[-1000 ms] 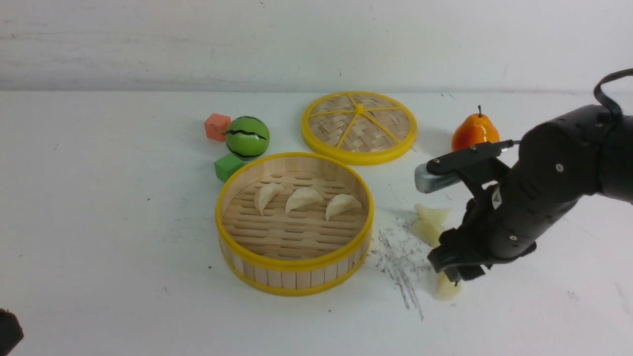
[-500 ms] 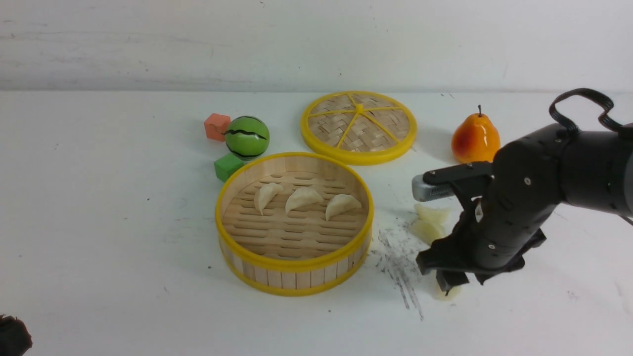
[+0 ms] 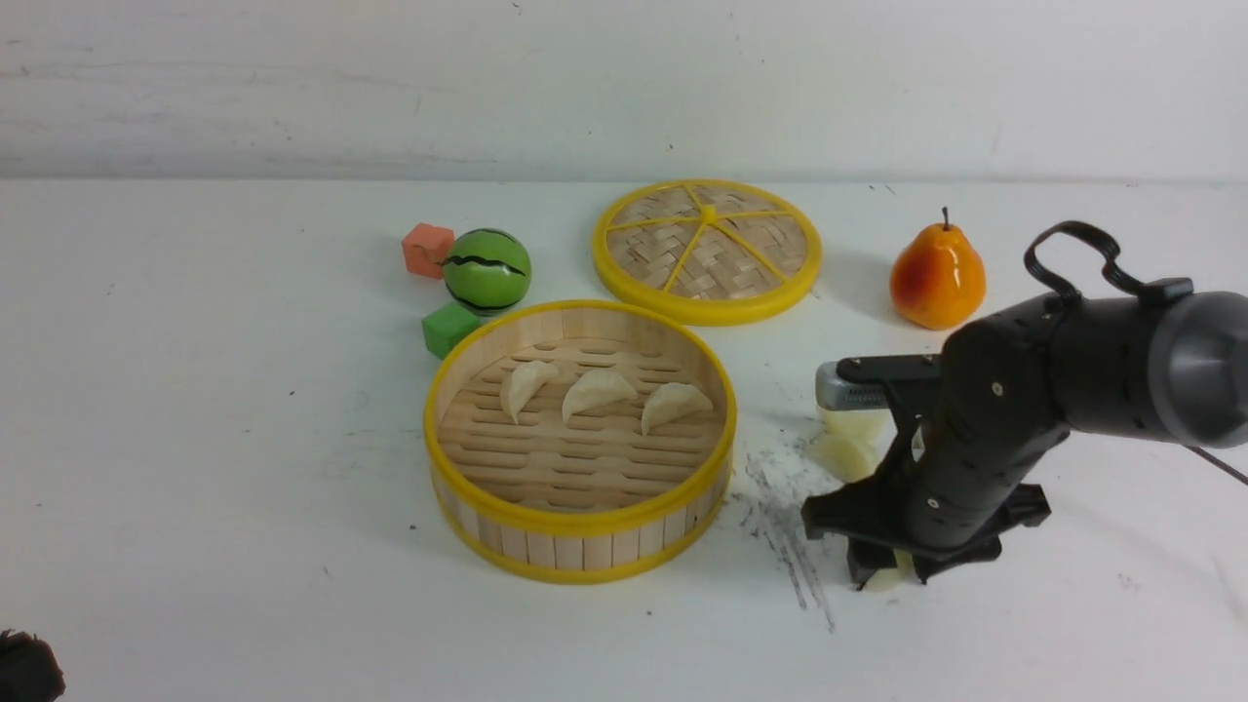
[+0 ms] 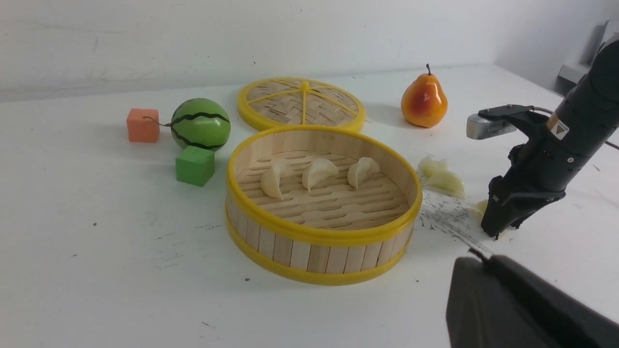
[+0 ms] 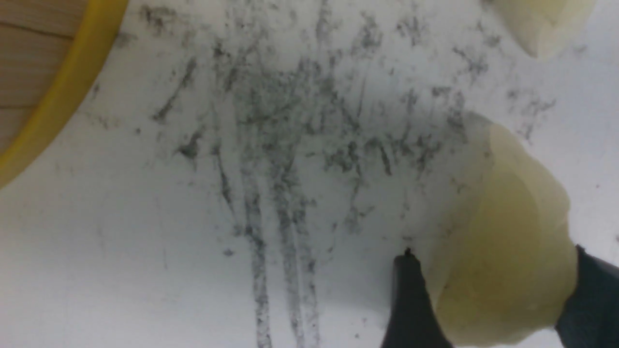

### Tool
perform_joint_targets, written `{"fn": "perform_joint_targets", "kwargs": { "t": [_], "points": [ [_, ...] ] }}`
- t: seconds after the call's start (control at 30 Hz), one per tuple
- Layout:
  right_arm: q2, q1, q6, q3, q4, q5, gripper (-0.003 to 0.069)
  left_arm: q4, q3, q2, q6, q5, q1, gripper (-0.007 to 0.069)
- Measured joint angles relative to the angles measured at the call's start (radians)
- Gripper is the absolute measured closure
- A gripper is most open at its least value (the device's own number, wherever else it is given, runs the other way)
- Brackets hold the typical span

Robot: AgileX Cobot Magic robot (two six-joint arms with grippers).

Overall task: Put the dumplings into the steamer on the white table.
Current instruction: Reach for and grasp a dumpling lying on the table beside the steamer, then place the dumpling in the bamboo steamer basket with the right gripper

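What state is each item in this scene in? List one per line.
steamer, uncovered, holding three dumplings
lid, off, flat on the white table
right gripper, at table level, jaws flanking a fourth dumpling; grip unclear
left gripper, shut
two loose dumplings, lying on table

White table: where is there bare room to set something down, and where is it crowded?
Bare: the broad white table left of the steamer, in front of the green cube, and the strip before the steamer. Crowded: behind it, by watermelon and lid; and between steamer and pear, where loose dumplings and the right gripper sit.
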Motion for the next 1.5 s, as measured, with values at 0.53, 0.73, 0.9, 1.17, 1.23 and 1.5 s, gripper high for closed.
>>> {"fn": "perform_joint_targets", "kwargs": {
  "t": [0.53,0.73,0.9,1.17,1.23,1.5],
  "points": [
    [-0.06,0.0,-0.131,-0.005,-0.01,0.056,0.0419,0.007,0.0,0.0,0.0,0.012,0.0,0.0638],
    [-0.184,0.004,-0.169,-0.11,0.063,0.12,0.0419,0.024,0.0,0.0,0.001,0.015,0.0,0.0638],
    [-0.173,0.072,-0.26,-0.236,0.205,0.122,0.0419,0.025,0.0,0.0,0.001,0.006,0.0,0.0638],
    [0.075,0.235,-0.296,-0.453,0.38,-0.007,0.0419,0.025,0.0,0.0,0.001,0.008,0.0,0.0638],
    [0.156,0.249,-0.296,-0.501,0.404,-0.027,0.0419,0.025,0.0,0.0,0.001,0.012,0.0,0.0638],
    [0.309,0.255,-0.277,-0.566,0.466,-0.046,0.0419,0.025,0.0,0.0,0.001,0.017,0.0,0.0638]
  ]
}}
